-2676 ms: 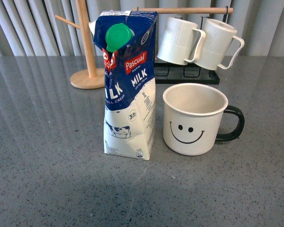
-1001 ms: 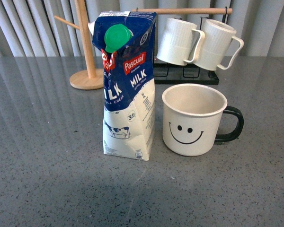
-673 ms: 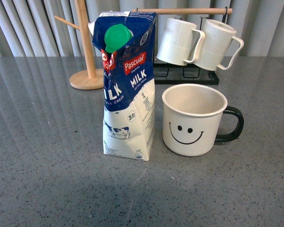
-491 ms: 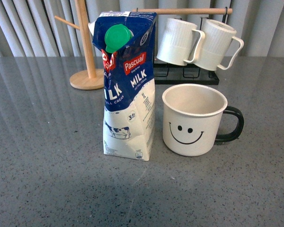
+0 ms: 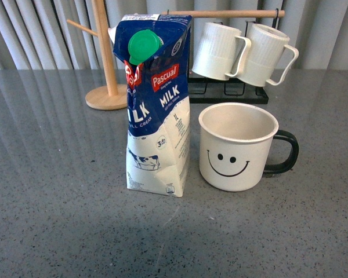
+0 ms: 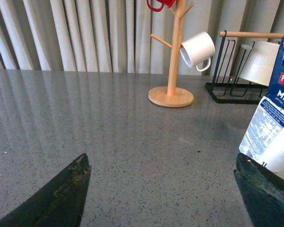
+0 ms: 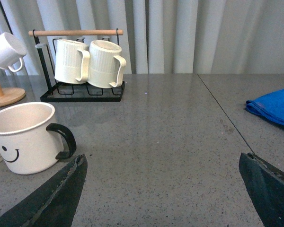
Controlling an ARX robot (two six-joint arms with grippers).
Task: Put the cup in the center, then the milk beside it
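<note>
Left gripper [image 6: 161, 189] fingers [image 6: 61, 194] spread wide, seemingly empty; right gripper [image 7: 163, 189] likewise.

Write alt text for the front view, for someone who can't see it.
A tall blue-and-white Pascual milk carton with a green cap stands just left of a wide white smiley-face mug with a black handle on a grey speckled table. Behind them stand a wooden mug tree and two ribbed white mugs on a rack.

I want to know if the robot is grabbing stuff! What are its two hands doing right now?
Left gripper: open, holding nothing; the milk stands beside it.
Right gripper: open, holding nothing; the cup stands off to one side.
</note>
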